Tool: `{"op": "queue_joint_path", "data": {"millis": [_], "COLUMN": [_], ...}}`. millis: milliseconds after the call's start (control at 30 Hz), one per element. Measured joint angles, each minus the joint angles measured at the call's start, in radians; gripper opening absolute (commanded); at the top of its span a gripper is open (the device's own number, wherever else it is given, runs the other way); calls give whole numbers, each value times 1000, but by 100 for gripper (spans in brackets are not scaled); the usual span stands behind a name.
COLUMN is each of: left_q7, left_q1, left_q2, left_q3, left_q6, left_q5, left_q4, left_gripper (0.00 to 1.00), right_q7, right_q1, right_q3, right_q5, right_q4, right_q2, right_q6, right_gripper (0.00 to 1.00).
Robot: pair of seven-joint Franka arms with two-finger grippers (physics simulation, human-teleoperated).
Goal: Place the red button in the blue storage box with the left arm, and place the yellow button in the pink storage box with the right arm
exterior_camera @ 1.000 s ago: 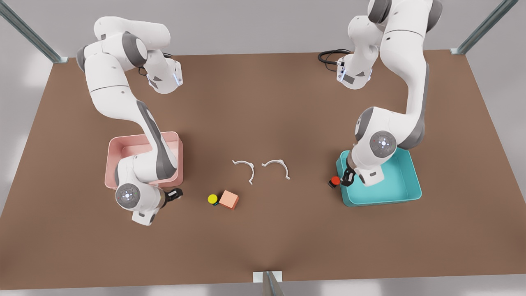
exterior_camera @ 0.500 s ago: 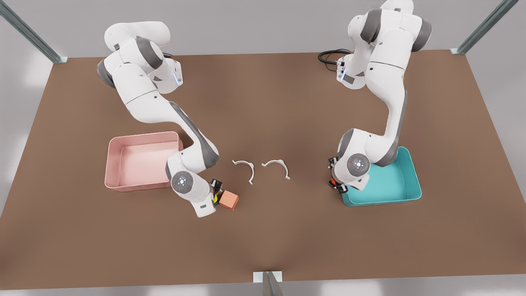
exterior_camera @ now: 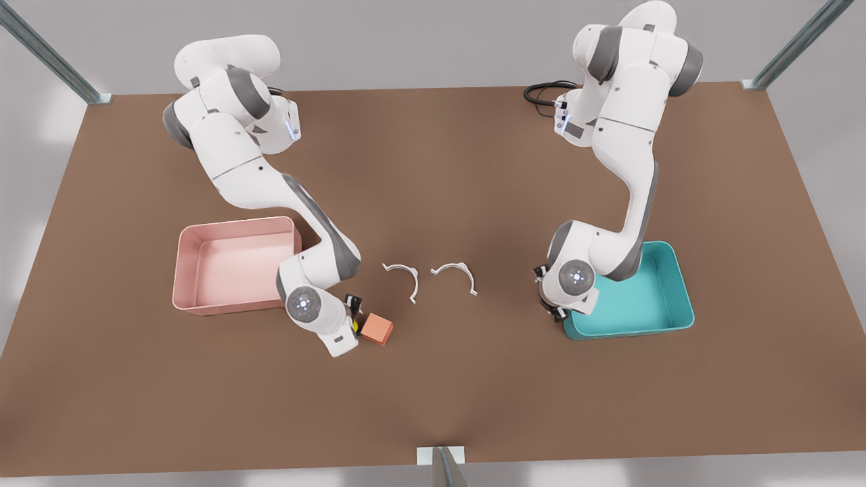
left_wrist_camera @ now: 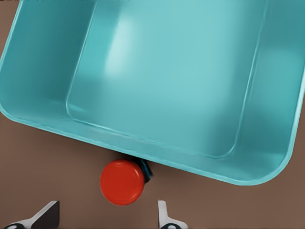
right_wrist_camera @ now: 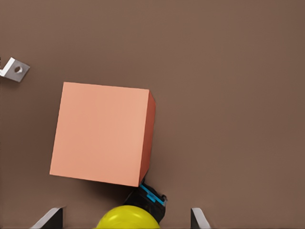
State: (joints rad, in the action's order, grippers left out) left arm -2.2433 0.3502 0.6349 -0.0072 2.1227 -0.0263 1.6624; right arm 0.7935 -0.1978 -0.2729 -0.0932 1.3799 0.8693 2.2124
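Hovering both grippers over their buttons, nothing grasped yet.

Front view: my right arm is on the front view's left, its wrist low over the table (exterior_camera: 433, 406) just beside the pink storage box (exterior_camera: 186, 270). A sliver of the yellow button (exterior_camera: 356, 327) peeks out between that wrist and the salmon cube (exterior_camera: 377, 329); the button is touching or nearly touching the cube, and I can't tell which. My left arm is on the front view's right, wrist at the near corner of the blue storage box (exterior_camera: 683, 297), covering its button. Two white curved clips (exterior_camera: 433, 279) lie mid-table, well clear of both.

Left wrist view: the red button (left_wrist_camera: 122, 182) sits on the table outside the blue storage box (left_wrist_camera: 176, 71), its base tucked against the box wall. My left gripper (left_wrist_camera: 107, 217) is spread wide, both fingertips (left_wrist_camera: 47, 214) empty. The button lies just ahead of the fingertip line, roughly centred between them. Judgement: a short advance puts the cap between the pads, but the box wall right behind it limits how far I can go.

Right wrist view: the yellow button (right_wrist_camera: 127, 217) is between my right gripper's (right_wrist_camera: 126, 219) parted fingertips (right_wrist_camera: 50, 217), not clamped. The cube (right_wrist_camera: 100, 133) sits directly ahead, its edge over the button's black-and-blue base. Judgement: closing here should catch the cap, though the cube may get nudged.
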Motion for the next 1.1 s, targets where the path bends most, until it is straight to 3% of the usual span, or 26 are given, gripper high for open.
{"op": "queue_joint_path", "data": {"millis": [433, 467, 533, 633, 700, 833, 933, 1100], "left_q7": [43, 45, 50, 57, 61, 70, 77, 86], "left_q1": [-5, -5, -4, -3, -2, -1, -3, 1], "left_q2": [41, 41, 41, 41, 42, 41, 39, -41], "left_q3": [27, 28, 28, 29, 30, 30, 30, 18], "left_q6": [16, 17, 19, 24, 28, 33, 34, 25], "left_q5": [-3, -3, -3, -1, -1, 2, -16, -25], "left_q4": [9, 10, 12, 14, 14, 14, 14, 9], "left_gripper": [100, 94, 61, 55, 49, 39, 38, 39], "right_q7": [-100, -105, -115, -135, -152, -183, -200, -216], "right_q1": [4, 4, 5, 2, -2, -3, -2, -2], "right_q3": [1, 2, 3, 3, 2, 2, 2, 2], "right_q5": [0, 0, 0, 0, 0, 0, 5, 14], "right_q4": [26, 26, 26, 26, 26, 26, 25, 21], "right_q2": [3, 6, 12, 18, 18, 19, 19, 19], "right_q6": [-8, -7, -5, 1, 3, 4, 3, 1], "right_gripper": [100, 100, 100, 96, 90, 57, 34, 29]}}
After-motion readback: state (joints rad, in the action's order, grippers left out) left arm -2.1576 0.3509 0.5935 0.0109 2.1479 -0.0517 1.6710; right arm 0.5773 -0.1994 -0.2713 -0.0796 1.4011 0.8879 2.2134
